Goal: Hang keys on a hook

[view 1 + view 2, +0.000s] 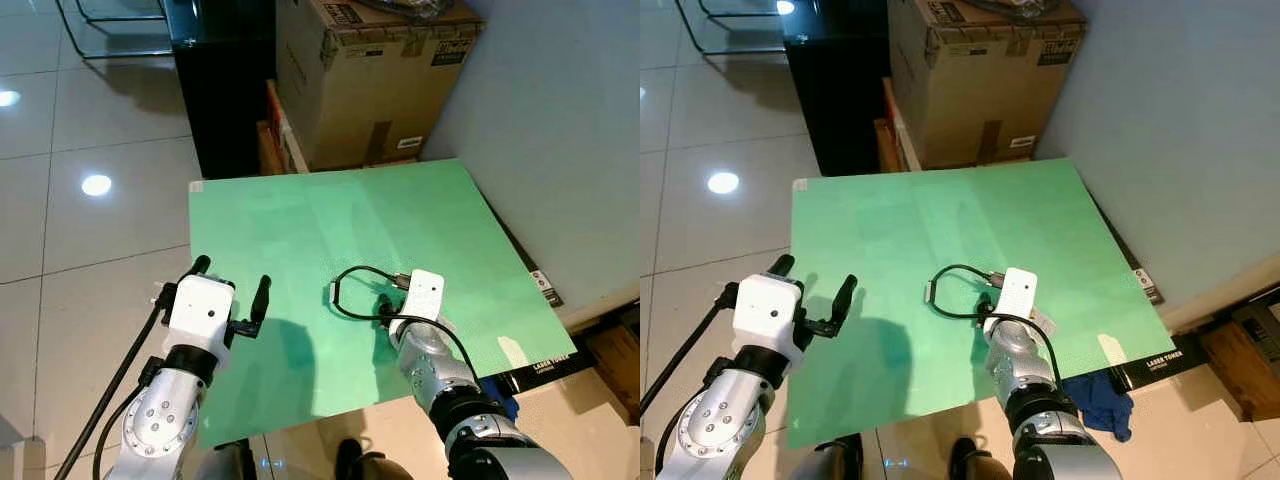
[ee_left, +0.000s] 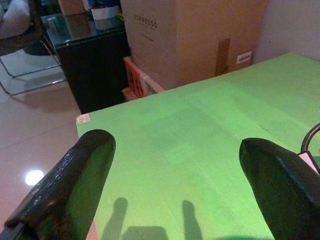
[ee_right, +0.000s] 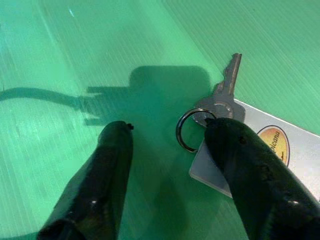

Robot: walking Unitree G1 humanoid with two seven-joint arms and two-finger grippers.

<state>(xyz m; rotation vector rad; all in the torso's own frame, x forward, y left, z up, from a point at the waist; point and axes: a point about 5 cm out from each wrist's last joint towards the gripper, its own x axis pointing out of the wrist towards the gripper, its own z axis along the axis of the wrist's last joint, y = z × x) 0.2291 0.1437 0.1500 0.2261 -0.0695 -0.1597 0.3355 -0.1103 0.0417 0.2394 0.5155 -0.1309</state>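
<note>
— What do the keys look like, and where are they?

— A silver key (image 3: 227, 85) on a thin metal ring (image 3: 192, 131), joined to a white tag (image 3: 272, 150) with a yellow oval mark. They lie flat on the green table (image 1: 300, 230), near its near right part, under the right hand (image 3: 167, 150).

— Going left to right, what are the hands doing?

— The left hand (image 1: 232, 290) hovers at the table's near left edge, fingers spread wide, holding nothing. The right hand is lowered over the keys with its fingers parted; one fingertip (image 3: 225, 132) touches the ring and tag, the other (image 3: 115, 140) rests on bare table, nothing clamped.

— Anything around them?

— A black cable (image 1: 355, 290) loops above the table just left of the right hand. Beyond the far edge stand a black cabinet (image 1: 225, 80) and, right of it, a cardboard box (image 1: 370, 70). A grey wall (image 1: 560, 120) runs along the right side.
</note>
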